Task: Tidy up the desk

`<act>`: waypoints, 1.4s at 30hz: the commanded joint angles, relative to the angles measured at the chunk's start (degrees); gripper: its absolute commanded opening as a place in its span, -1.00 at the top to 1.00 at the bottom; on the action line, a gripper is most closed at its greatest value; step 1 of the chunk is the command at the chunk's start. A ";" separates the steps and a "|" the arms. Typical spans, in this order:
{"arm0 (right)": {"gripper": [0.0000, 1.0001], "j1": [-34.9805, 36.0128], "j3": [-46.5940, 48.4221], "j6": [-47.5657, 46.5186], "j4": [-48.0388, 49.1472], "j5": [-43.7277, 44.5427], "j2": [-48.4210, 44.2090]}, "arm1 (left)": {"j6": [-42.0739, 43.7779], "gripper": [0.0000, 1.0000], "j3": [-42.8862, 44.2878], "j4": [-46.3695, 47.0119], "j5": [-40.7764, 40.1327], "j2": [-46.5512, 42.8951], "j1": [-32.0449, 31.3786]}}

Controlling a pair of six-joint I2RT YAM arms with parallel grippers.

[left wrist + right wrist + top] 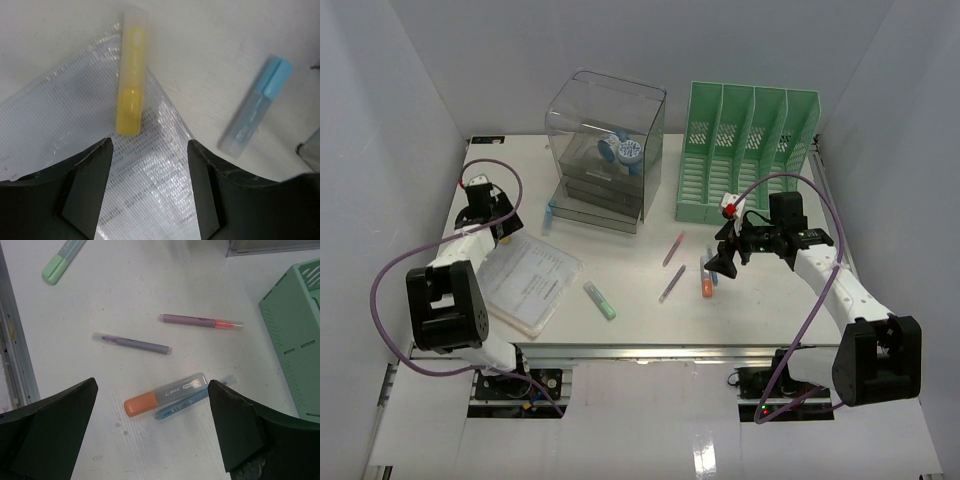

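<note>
The white desk (pixel 650 318) carries scattered pens. My left gripper (pixel 503 226) is open and empty, low over the corner of a clear document sleeve (pixel 525 280). In the left wrist view the gripper (pixel 150 146) sits just short of a yellow highlighter (pixel 132 75) lying on the sleeve's edge (pixel 65 120), with a light blue highlighter (pixel 255 112) to the right. My right gripper (pixel 725 262) is open and empty above an orange-capped highlighter (pixel 165 395) and a blue pen (pixel 182 406) lying side by side; the pair lies well below its fingers (pixel 152 385).
A clear drawer box (pixel 605 150) and a green file rack (pixel 750 150) stand at the back. Two purple pens (pixel 674 248) (pixel 671 283) and a green highlighter (pixel 599 299) lie mid-desk. The aluminium rail (pixel 15 350) runs along the front edge.
</note>
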 commanded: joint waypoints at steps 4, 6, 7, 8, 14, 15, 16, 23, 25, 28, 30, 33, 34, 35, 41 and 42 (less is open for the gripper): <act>-0.96 0.15 0.85 -3.10 -2.72 -2.95 -1.54 | 2.84 -0.40 14.21 -4.07 -9.40 13.78 0.30; -0.96 0.15 0.86 -3.66 -3.15 -2.86 -1.54 | 3.52 -0.31 16.67 -4.84 -9.92 16.78 0.30; -0.96 0.15 0.86 -3.96 -3.41 -2.78 -1.54 | 4.20 -0.22 18.00 -5.14 -10.10 18.40 0.30; -0.96 0.15 1.00 -4.13 -3.72 -2.70 -1.47 | 4.48 -0.18 19.25 -5.59 -10.25 19.34 0.30; -0.97 0.07 1.21 -4.23 -4.11 -2.59 -1.28 | 4.86 -0.15 22.03 -6.43 -9.84 24.05 0.30; -0.97 0.07 1.21 -4.18 -4.07 -2.59 -1.16 | 4.82 -0.15 22.19 -6.47 -9.56 24.49 0.30; -0.96 0.07 1.17 -4.16 -4.09 -2.59 -1.10 | 4.84 -0.15 22.27 -6.49 -9.30 24.72 0.30; -0.96 0.00 1.12 -3.74 -4.05 -2.54 -0.28 | 4.85 0.68 19.51 -4.40 -7.87 23.14 0.30; -0.96 -0.15 1.00 -3.72 -4.05 -2.51 -0.28 | 4.12 0.89 17.85 -3.17 -6.76 20.16 0.30; -0.97 -0.20 0.86 -3.81 -3.98 -2.59 -0.15 | 0.49 1.00 15.49 -1.75 -2.64 14.24 0.30; -0.96 -0.20 0.77 -4.02 -4.05 -2.68 -0.13 | -4.47 1.00 13.14 -0.04 3.01 7.30 0.30; -0.96 -0.20 0.52 -4.57 -3.97 -2.60 0.03 | -18.07 1.00 3.10 9.37 21.09 -4.28 -0.11; -0.96 -0.20 0.46 -4.70 -3.96 -2.64 0.19 | -23.98 1.00 -0.41 13.43 24.78 -7.56 -0.76; -0.96 -0.20 0.43 -4.76 -3.98 -2.67 0.38 | -30.04 1.00 -3.44 16.94 27.35 -10.49 -1.52; -0.96 -0.20 0.26 -4.28 -3.82 -2.86 0.94 | -51.59 1.00 -9.50 25.37 22.97 -15.73 -11.99; -0.96 -0.20 0.09 -4.17 -3.71 -3.01 0.92 | -53.27 1.00 -9.07 25.49 21.68 -14.47 -13.49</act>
